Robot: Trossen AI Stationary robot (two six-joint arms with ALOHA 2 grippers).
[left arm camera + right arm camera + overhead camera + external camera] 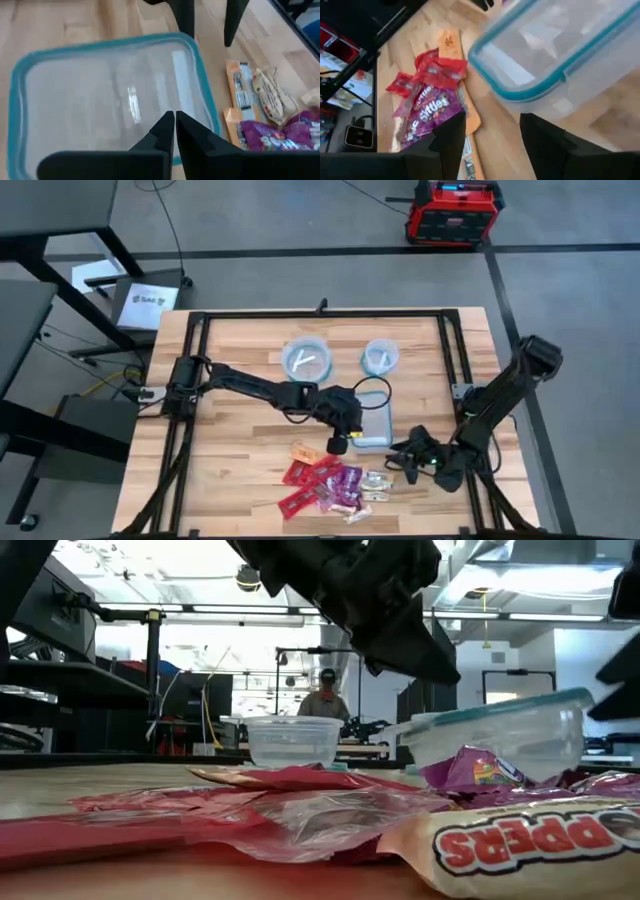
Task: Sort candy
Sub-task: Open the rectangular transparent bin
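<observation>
The candy (330, 480) lies in a loose pile of red, purple, orange and whitish wrappers near the table's front edge. It also shows in the right wrist view as candy (427, 100). My left gripper (174, 125) is shut and hangs above the clear rectangular tub (110, 100), with nothing visible between its fingers. In the high view this left gripper (350, 430) is at the tub's left side. My right gripper (492, 132) is open and empty. It is low, between the pile and the tub (560, 55), at the tub's near right corner (398, 455).
Two clear round bowls stand behind the tub: a larger one (308, 360) holding whitish pieces and a smaller one (380, 357). Black rails (320, 313) frame the tabletop. Bare wood lies left of the pile. A person (324, 695) stands far off in the room.
</observation>
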